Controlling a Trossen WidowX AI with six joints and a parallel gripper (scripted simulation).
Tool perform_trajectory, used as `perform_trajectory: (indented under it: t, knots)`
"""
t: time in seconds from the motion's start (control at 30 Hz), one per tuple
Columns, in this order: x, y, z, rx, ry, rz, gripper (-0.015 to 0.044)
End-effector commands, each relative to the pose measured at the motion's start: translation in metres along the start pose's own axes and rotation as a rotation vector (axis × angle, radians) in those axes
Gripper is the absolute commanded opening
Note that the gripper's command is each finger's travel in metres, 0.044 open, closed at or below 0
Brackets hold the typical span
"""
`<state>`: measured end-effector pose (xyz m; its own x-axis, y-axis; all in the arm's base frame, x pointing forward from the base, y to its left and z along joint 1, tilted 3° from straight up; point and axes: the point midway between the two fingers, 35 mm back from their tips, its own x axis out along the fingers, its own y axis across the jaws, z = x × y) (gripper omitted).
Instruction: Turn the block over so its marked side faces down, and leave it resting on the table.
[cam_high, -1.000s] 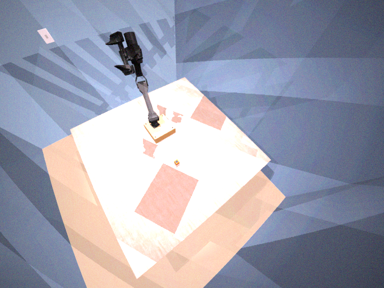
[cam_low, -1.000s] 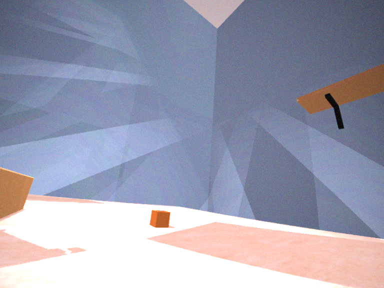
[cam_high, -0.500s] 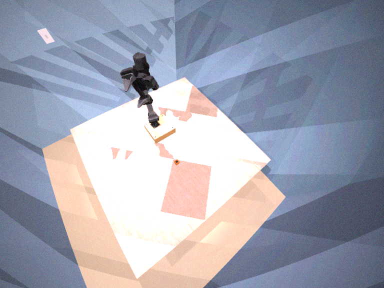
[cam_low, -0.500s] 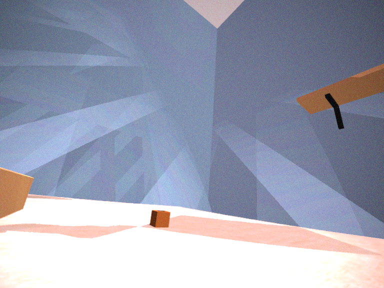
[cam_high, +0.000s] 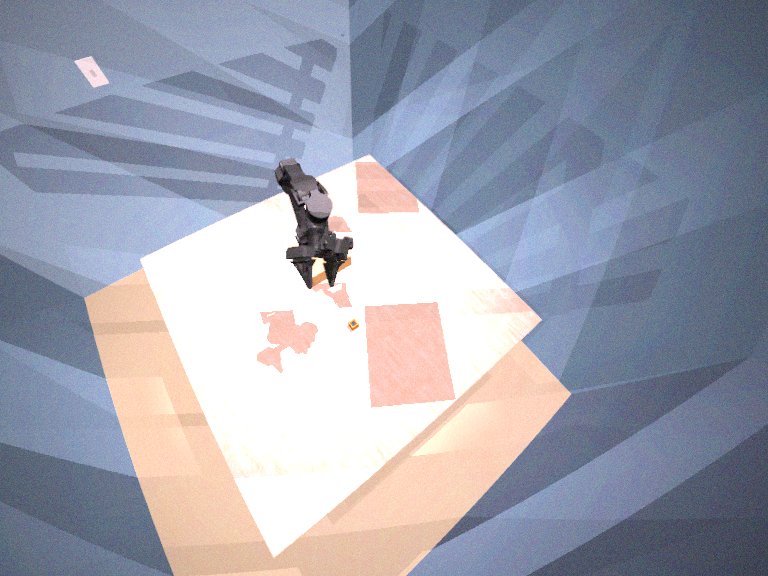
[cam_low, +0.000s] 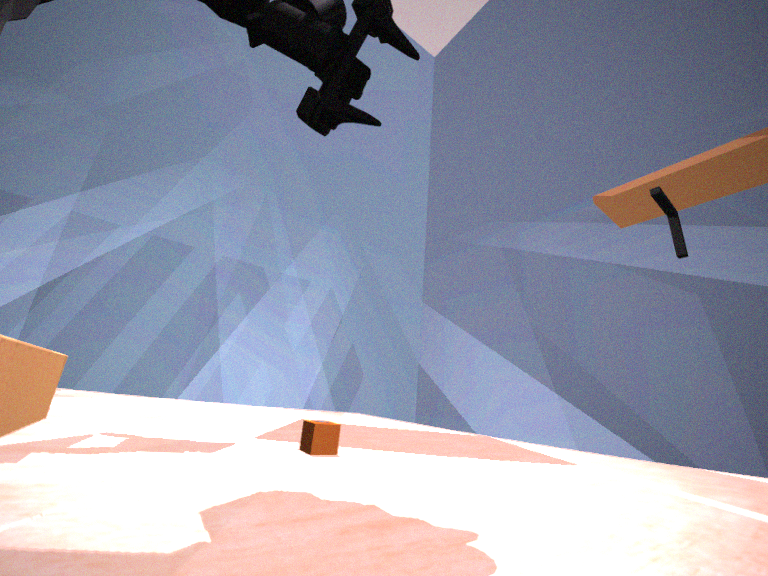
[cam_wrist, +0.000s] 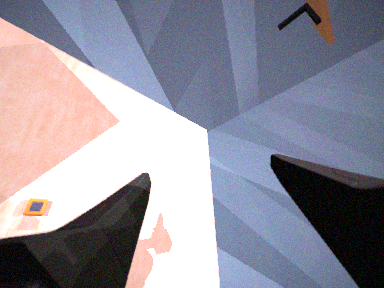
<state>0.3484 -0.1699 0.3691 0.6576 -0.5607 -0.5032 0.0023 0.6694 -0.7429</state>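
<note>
A small orange block (cam_high: 353, 324) (cam_low: 320, 438) (cam_wrist: 36, 207) rests on the white and pink table (cam_high: 297, 421) (cam_low: 558, 527) (cam_wrist: 175, 150). A dark blue square marks its upper face, seen in the top view and the wrist view; in the exterior view only plain orange-brown sides show clearly. The black gripper (cam_high: 321, 287) (cam_low: 400, 91) (cam_wrist: 210, 167) is open with nothing between its fingers. It hangs high above the table, well clear of the block. In the wrist view the block lies at the lower left, outside the left finger.
The arm's wooden base (cam_high: 342, 266) (cam_low: 27, 387) is partly hidden behind the gripper in the top view and stands at the left edge in the exterior view. A wooden beam with a black bracket (cam_low: 673, 217) (cam_wrist: 305, 12) shows in the upper right. Blue patterned walls surround the table.
</note>
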Motion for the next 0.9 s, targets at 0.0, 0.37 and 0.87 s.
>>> perform_trajectory:
  t: [0.0,0.37,0.87]
  knots:
    - [0.046,0.055,-0.005,0.083,0.082,0.193,0.0440]
    - [0.120,0.218,-0.051,0.342,0.499,0.638,0.0440]
    - [0.146,0.297,-0.089,0.451,0.753,0.765,0.0440]
